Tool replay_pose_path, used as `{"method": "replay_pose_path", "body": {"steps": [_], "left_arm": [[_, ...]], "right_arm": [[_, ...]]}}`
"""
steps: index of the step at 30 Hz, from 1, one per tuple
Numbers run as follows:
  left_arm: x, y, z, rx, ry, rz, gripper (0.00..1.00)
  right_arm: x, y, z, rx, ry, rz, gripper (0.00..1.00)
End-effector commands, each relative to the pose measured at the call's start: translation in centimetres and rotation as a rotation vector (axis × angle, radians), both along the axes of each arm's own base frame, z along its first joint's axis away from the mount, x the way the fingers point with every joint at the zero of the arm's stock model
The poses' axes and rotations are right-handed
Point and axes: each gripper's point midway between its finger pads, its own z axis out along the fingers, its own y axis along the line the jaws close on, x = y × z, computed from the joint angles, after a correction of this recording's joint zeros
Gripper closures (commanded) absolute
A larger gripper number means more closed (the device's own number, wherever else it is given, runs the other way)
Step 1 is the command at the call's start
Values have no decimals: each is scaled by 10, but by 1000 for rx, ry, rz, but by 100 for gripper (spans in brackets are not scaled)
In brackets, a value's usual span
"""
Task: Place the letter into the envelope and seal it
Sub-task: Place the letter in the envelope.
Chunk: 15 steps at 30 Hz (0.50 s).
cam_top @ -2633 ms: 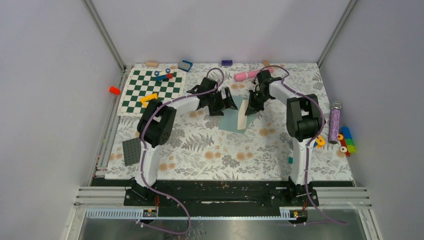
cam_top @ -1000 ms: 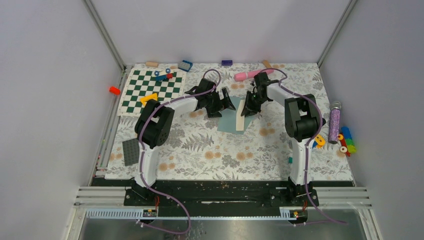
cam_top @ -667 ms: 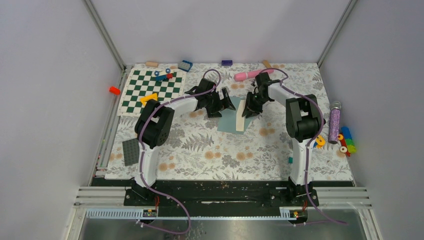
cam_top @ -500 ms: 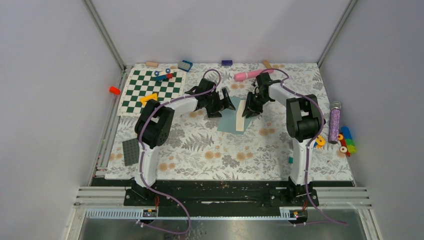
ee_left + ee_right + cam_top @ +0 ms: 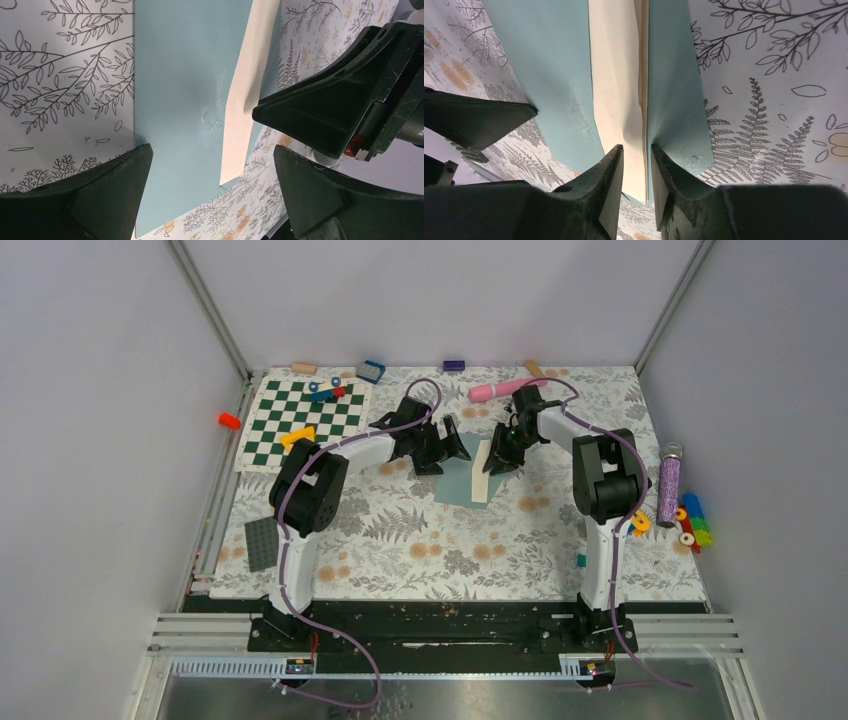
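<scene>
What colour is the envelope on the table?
The envelope is a plain, dull grey-teal, clearest in the left wrist view.

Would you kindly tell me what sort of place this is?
Probably a robot test cell: plain grey walls enclose a floral table, the left arm and right arm are bolted at its near edge, with toy blocks scattered.

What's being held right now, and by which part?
The left gripper is open and empty. The jaws of the right gripper straddle one end of the letter; an actual pinch cannot be told.

Matt paper envelope [image 5: 180, 75], faintly dimpled, smooth matt paper letter [image 5: 614, 75], matt black plastic right claw [image 5: 636, 147]
</scene>
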Motion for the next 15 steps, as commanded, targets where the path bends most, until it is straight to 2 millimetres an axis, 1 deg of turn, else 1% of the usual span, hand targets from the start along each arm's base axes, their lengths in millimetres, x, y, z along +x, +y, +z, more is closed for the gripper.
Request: {"method": "replay_pose_path", "body": {"steps": [1, 10, 15], "left_arm": [[-13, 30, -32, 128, 88, 41, 1], [-13, 28, -32, 123, 92, 37, 1], [-13, 28, -31, 120, 90, 36, 1]], "right_arm": [[2, 13, 12, 33, -19, 10, 66], [1, 20, 12, 33, -19, 21, 66], [2, 20, 12, 30, -24, 20, 66]]}}
